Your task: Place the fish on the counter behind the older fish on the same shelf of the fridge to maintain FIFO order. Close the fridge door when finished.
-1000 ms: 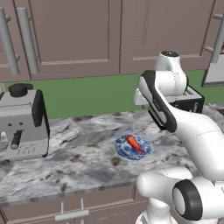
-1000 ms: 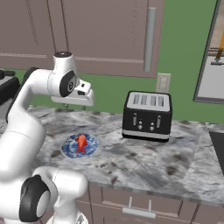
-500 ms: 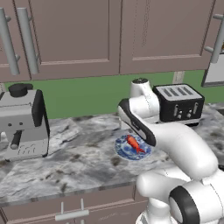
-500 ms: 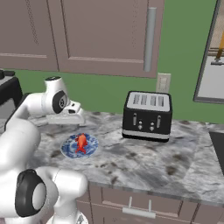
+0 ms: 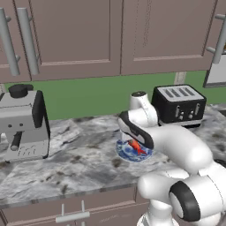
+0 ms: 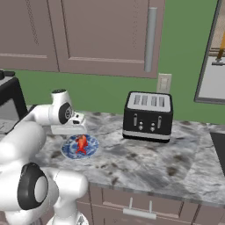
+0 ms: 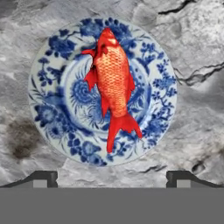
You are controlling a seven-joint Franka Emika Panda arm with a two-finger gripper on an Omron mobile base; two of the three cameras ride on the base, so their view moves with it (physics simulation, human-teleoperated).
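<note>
The red-orange fish lies on a blue-and-white patterned plate on the marbled counter. My gripper hangs straight above the plate, open, its two fingertips wide apart and nothing between them. From the left base view the fish peeks out under my bent arm, on the plate. From the right the hand hovers just over the fish and plate. The fridge, its shelf and the older fish are out of view.
A black toaster stands on the counter right of the plate. A silver coffee machine sits at the left. Mauve wall cabinets hang above the green wall.
My arm has folded down from well above the counter, bringing the hand low over the plate and fish. The fish and plate have not moved.
</note>
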